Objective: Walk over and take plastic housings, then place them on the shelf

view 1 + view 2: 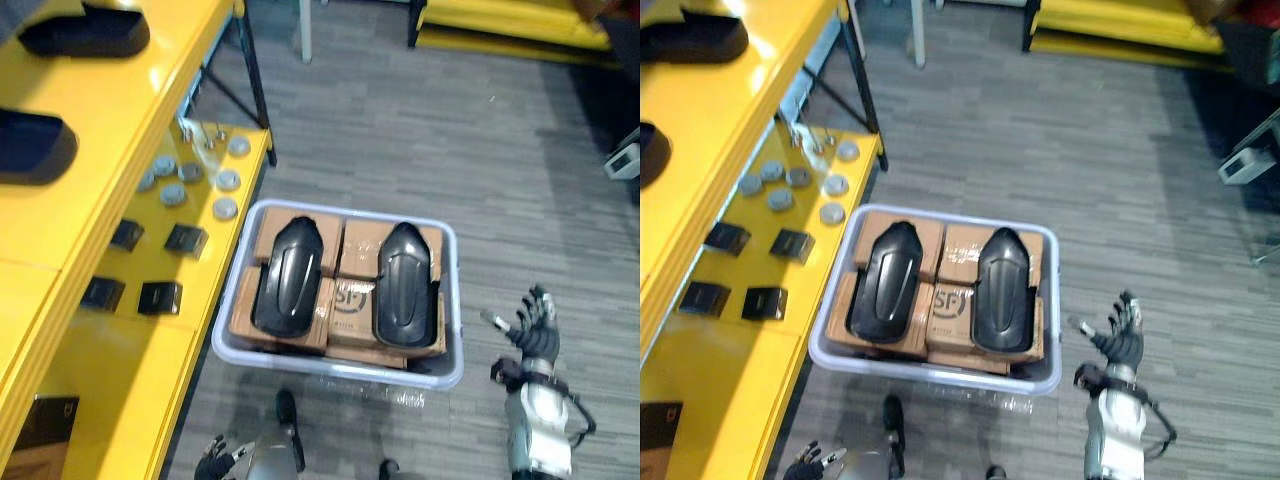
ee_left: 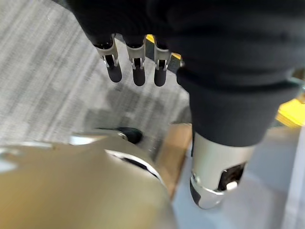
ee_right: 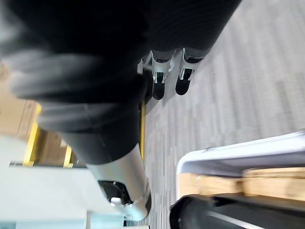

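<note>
Both hands are hanging open and empty, the right hand (image 1: 537,335) just beside the grey bin (image 1: 330,366), the left hand (image 1: 212,460) low by its near corner; two black housings (image 1: 287,275) are lying side by side on cardboard boxes (image 1: 355,300) inside. I'd be lowering each hand over a housing's middle, clearing the rim; the yellow shelf (image 1: 140,110) is crowding the left, open floor lying rightward.

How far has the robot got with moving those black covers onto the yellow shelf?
Done: two black covers already lie on the yellow shelf. In hand: nothing; the right hand is open beside the bin, and the left hand is open by its near corner. Left: the left cover and right cover lie in the bin on cardboard boxes, untouched.
</note>
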Robot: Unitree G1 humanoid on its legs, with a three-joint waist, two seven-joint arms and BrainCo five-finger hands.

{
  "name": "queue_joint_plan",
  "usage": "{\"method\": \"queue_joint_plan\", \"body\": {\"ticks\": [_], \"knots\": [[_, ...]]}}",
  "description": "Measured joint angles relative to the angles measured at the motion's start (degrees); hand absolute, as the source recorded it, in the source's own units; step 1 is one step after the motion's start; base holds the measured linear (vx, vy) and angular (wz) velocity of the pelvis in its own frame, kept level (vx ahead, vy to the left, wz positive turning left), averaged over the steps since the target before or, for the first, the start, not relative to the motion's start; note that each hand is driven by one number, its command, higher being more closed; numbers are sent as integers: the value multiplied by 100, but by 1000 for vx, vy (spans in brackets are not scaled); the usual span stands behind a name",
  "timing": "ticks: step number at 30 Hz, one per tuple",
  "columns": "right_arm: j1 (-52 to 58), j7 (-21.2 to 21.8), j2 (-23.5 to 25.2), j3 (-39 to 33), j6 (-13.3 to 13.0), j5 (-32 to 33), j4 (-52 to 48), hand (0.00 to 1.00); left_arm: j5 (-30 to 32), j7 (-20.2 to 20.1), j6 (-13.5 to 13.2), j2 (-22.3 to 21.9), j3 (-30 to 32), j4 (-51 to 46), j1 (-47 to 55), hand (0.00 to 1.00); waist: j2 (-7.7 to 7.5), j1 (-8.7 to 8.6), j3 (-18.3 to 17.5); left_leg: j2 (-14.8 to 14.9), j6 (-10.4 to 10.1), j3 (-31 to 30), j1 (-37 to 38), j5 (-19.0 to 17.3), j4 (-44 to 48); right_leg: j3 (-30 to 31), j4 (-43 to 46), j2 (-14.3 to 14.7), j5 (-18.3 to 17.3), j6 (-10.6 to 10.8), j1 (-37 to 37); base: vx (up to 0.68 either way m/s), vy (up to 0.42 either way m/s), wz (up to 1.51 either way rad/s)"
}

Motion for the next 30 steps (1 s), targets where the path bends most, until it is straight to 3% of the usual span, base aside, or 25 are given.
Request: {"method": "queue_joint_plan", "body": {"ticks": [2, 4, 9, 11, 18, 21, 25, 26, 30], "knots": [[-1279, -276, -744, 66, 9, 6, 1187, 0, -120, 85, -12, 2, -306, -76, -208, 0, 216, 96, 378, -31, 33, -183, -231, 19, 124, 9, 205, -4, -12, -11, -200, -99, 30, 38], [-1862, -404, -1058, 164, 21, 9, 1778, 0, -217, 113, -34, -3, -455, -87, -255, 0, 309, 201, 429, -69, 73, -253, -398, 47, 128, 16, 298, -14, -16, -17, -373, -86, 27, 23], [-3249, -523, -1796, 818, 60, 61, 3700, 0, -383, 199, -99, 23, -731, 176, -501, 0, 461, 329, 530, -148, 152, -499, -834, 65, 303, 15, 633, -8, -39, -48, -776, -34, -2, 22], [-3383, -537, -1868, 902, 70, 158, 3930, 0, -438, 248, -96, 61, -847, 352, -631, 0, 474, 341, 550, -157, 155, -544, -915, 64, 329, 22, 788, -5, -125, -155, -897, -34, -55, 14], [-3311, -542, -1841, 1176, 212, 260, 4086, 0, -663, 372, -106, 90, -870, 466, -928, 0, 483, 318, 663, -30, 103, -568, -1137, 89, 453, 37, 613, 156, -336, -207, -912, -71, -116, -4], [-2801, -618, -1632, 1086, 231, 217, 3185, 0, -671, 467, -109, 91, -869, 473, -999, 0, 477, 286, 667, 19, 40, -485, -1111, 132, 345, 51, 612, 158, -336, -207, -962, -41, -112, -14], [-1874, -736, -941, 907, 231, -57, 1940, 0, -666, 569, -144, 70, -869, 415, -1044, 0, 459, 272, 673, 38, 37, -400, -998, 135, 252, 55, 668, 116, -338, -206, -960, -12, -89, -7], [-1598, -785, -660, 758, 232, -216, 1610, 100, -664, 601, -144, 69, -866, 393, -1043, 0, 442, 272, 676, 34, 36, -380, -959, 136, 217, 53, 693, 102, -340, -204, -962, -2, -69, -5], [-1073, -948, -185, 559, 232, -458, 1199, 100, -653, 620, -161, 87, -862, 259, -1038, 0, 330, 244, 673, -32, 25, -294, -869, 150, 102, 45, 707, 10, -377, -150, -964, -4, -61, -5]]}}
